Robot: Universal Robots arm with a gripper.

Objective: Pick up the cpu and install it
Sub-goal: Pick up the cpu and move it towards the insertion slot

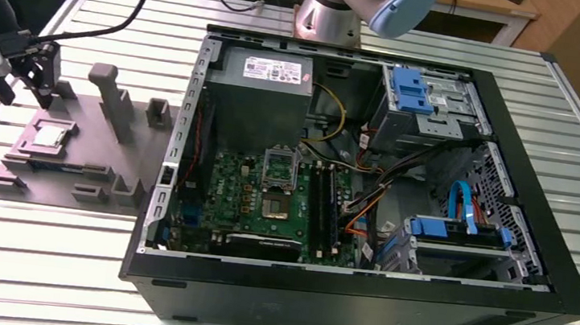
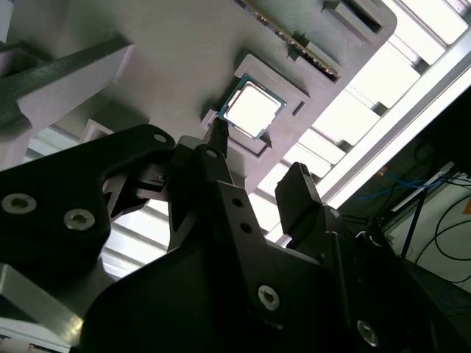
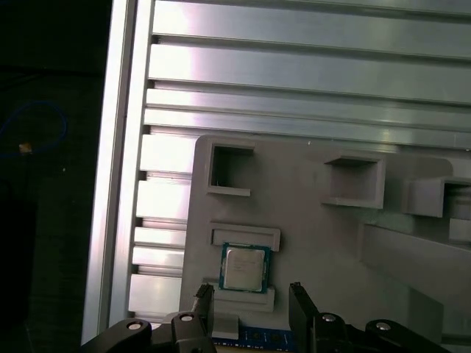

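Exterior view, going from its left: the claw (image 1: 23,90) is hanging part open and empty, close to the cpu (image 1: 52,136) without touching it, and the cpu is sitting flat in its pocket on the grey holder (image 1: 92,146) on the counter (image 1: 42,266). Further to that view's right, the open computer case (image 1: 362,299) is lying with its green motherboard (image 1: 264,196) showing.

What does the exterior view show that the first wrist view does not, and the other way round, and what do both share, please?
The exterior view adds the open computer case, its green motherboard, the grey power supply and the arm's base. The first wrist view adds a faint blue cable in the dark beyond the table's edge. Both share the cpu lying in the grey holder, the open gripper hanging above that holder, and the slatted table.
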